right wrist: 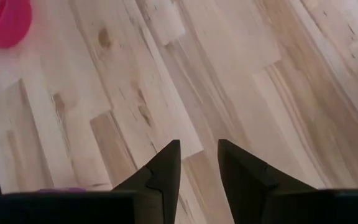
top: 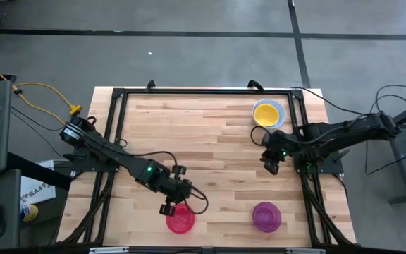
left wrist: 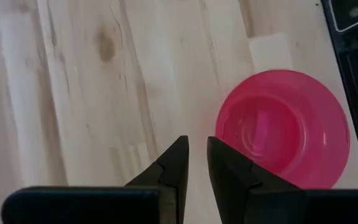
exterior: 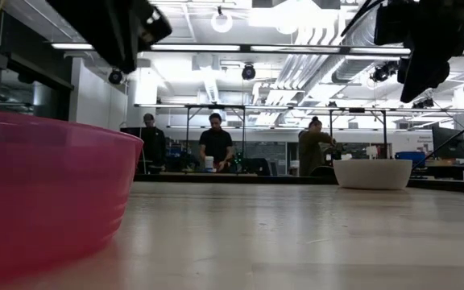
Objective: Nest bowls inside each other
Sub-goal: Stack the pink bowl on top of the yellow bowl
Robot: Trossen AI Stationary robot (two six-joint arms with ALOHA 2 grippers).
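L gripper (top: 169, 209) hangs over the light wooden tabletop (top: 203, 134) just beside the pinkish-red round plastic bowl (top: 180, 219), fingers (left wrist: 173, 163) slightly apart w/ nothing between. R gripper (top: 271, 167) hovers over bare wood, fingers (right wrist: 166, 163) apart, empty. Yellow plastic bowl (top: 266, 113) sits nested in a pale blue-white bowl (top: 280, 106) at far edge. Purple-magenta round bowl (top: 266, 216) sits alone nr front right.
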